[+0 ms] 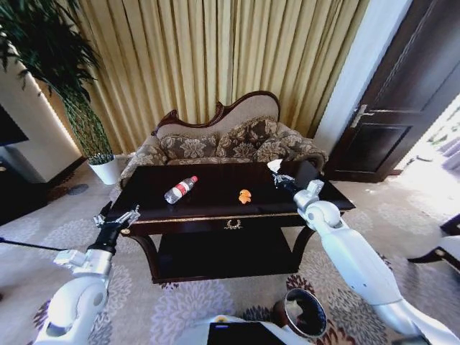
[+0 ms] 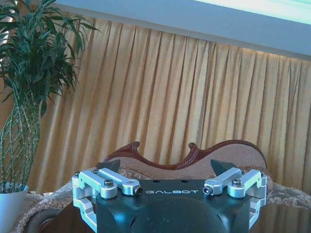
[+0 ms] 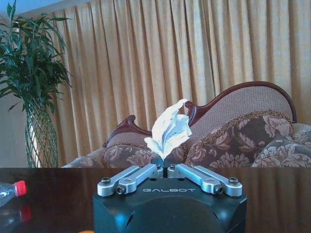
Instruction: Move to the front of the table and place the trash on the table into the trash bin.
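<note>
On the dark glossy table lie a clear bottle with a red cap and an orange scrap. Over the table's back right part my right gripper is shut on a piece of white crumpled paper. The right wrist view shows that gripper pinching the paper upright above the tabletop, with the bottle's red cap at the edge. My left gripper hangs open off the table's front left corner, holding nothing; its fingers spread wide toward the sofa. The trash bin stands on the carpet near my base.
A patterned sofa with a carved wooden back stands right behind the table, before gold curtains. A potted plant is at the left, a dark door at the right. The table has a lower shelf.
</note>
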Tool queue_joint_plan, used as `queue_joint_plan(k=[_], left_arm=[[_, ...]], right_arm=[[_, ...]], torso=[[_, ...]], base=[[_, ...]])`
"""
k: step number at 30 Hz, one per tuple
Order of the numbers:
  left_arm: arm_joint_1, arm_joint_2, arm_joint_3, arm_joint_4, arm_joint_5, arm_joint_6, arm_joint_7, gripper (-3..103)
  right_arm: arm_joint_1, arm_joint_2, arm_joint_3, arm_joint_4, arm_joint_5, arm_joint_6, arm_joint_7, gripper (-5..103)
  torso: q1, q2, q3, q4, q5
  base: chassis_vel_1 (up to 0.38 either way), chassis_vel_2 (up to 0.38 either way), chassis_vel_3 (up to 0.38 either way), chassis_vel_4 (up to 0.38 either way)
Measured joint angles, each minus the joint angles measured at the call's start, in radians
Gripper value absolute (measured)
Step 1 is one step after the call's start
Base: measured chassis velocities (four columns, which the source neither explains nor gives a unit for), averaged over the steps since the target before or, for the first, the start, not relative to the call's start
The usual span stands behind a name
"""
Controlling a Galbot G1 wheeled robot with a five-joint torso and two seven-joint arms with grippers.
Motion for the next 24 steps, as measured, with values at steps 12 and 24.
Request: queue_joint_plan(k=[12, 24], left_arm=[[0.003, -0.002, 0.002, -0.003, 0.006, 0.001, -0.001, 100], [-0.002, -0.004, 0.015, -0.004, 0.017, 0.002, -0.002, 100]], right_arm=[[-0.042, 0.009, 0.035, 0.011, -0.012, 0.007, -0.017, 0], [-0.069, 0.005, 0.066, 0.019, -0.012, 0.012, -0.025, 0]], torso=[[0.0, 0.0, 0.0, 0.0001, 0.0], [0.0, 0.0, 0.0, 0.0001, 0.0]], base=[[0.063, -0.05, -0.057, 0.056], [0.088, -0.102, -0.099, 0.102]])
